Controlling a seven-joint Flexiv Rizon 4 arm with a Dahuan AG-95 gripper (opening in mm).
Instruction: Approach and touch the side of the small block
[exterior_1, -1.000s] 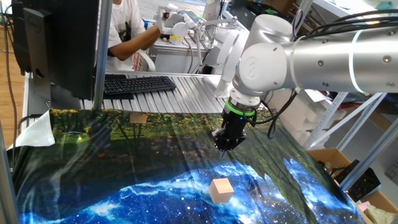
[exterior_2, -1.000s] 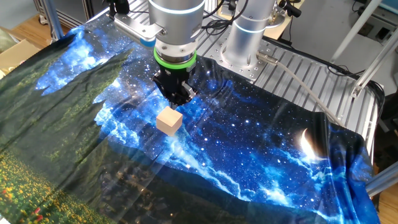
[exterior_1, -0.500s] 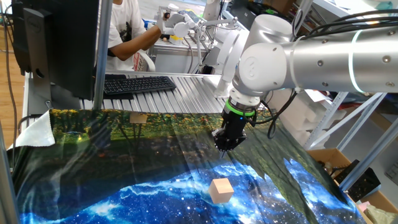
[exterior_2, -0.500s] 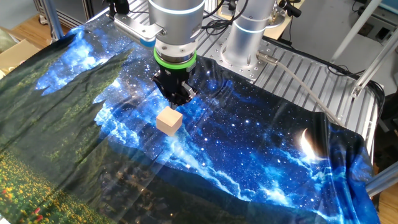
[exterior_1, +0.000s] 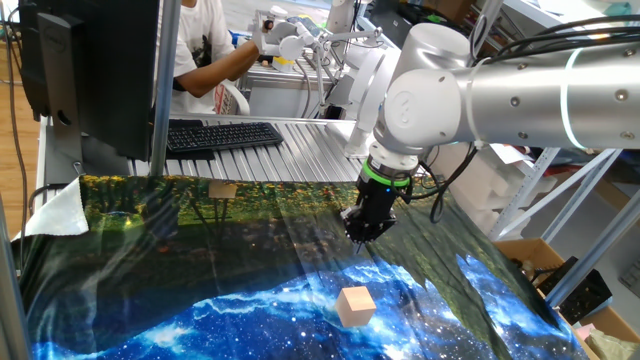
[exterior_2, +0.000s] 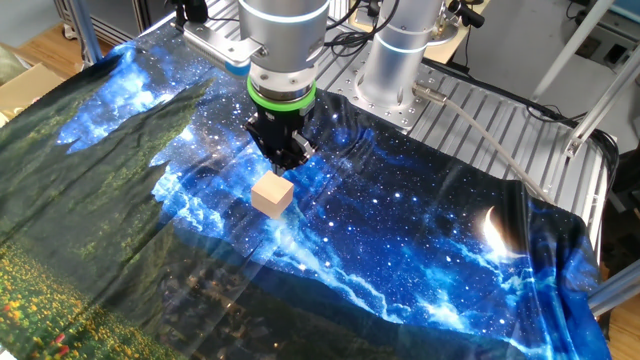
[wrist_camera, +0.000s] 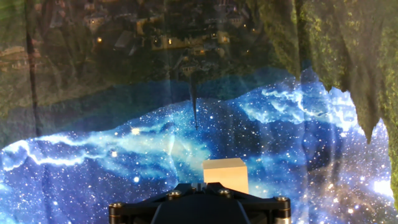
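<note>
Risk is that my tool (exterior_2: 285, 158), fingers seemingly pressed together above the small block (exterior_2: 272, 195), shoves it across the slick cloth-covered surface (exterior_2: 420, 250); a fast descent would cause that.

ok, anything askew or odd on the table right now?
Nothing damaged or spilled. The small tan wooden block sits flat on the starry blue printed cloth, rotated a little relative to the table edges. The cloth is creased in places. The black gripper hovers well above the block, not touching it.
</note>
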